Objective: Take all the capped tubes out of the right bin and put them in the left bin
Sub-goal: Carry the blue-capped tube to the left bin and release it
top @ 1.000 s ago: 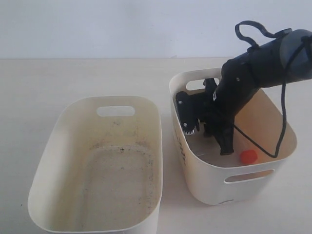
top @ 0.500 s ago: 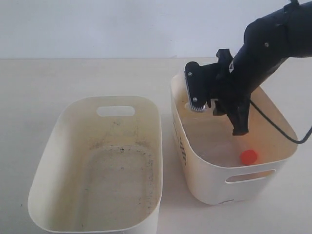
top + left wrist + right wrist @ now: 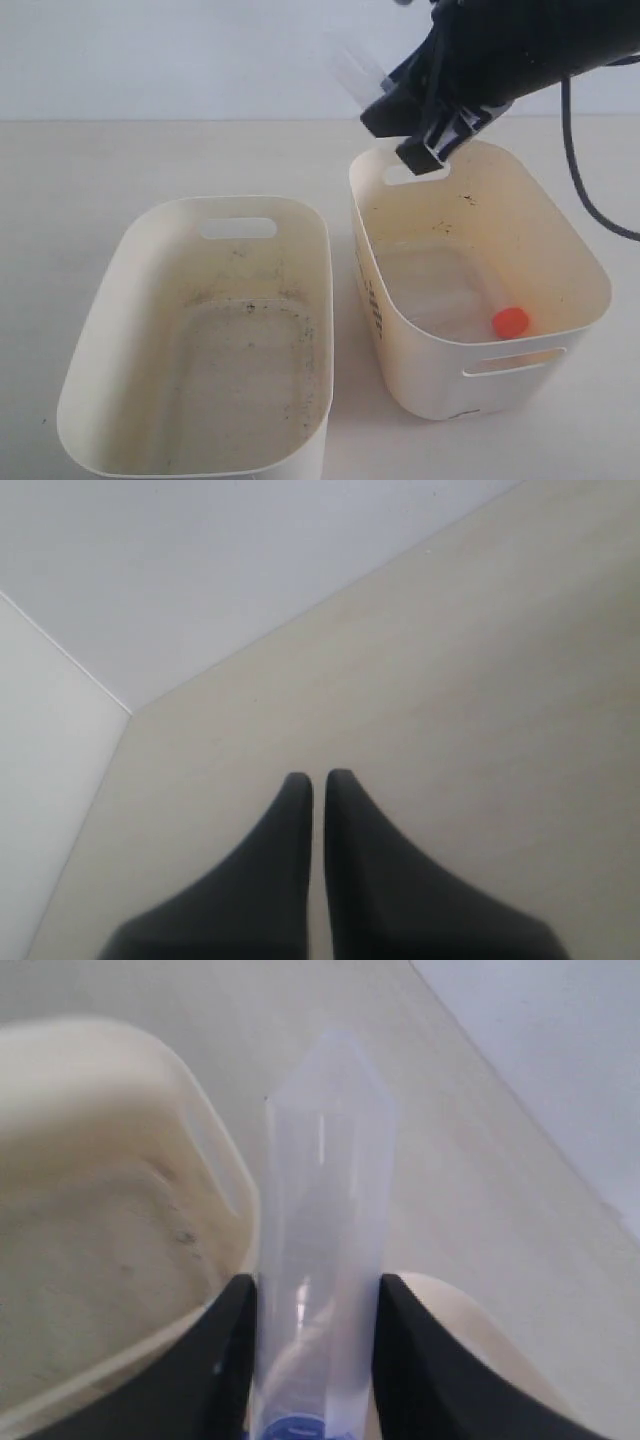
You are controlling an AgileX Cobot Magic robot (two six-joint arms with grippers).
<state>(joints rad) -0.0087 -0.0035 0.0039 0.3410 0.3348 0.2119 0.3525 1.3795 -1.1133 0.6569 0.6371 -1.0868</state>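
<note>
The right pincer (image 3: 315, 1295) is clamped on 1 clear blue-capped tube (image 3: 325, 1210), whose pointed tip sticks out past the fingers. In the exterior view this pincer hangs above the far rim of the right bin (image 3: 580, 255). 1 orange-capped tube (image 3: 510, 321) lies on that bin's floor near its front wall. The speckled left bin (image 3: 95, 330) stands just beside it on the tabletop (image 3: 90, 170). The left pincer (image 3: 318, 780) has its fingers together, over bare tabletop.
</note>
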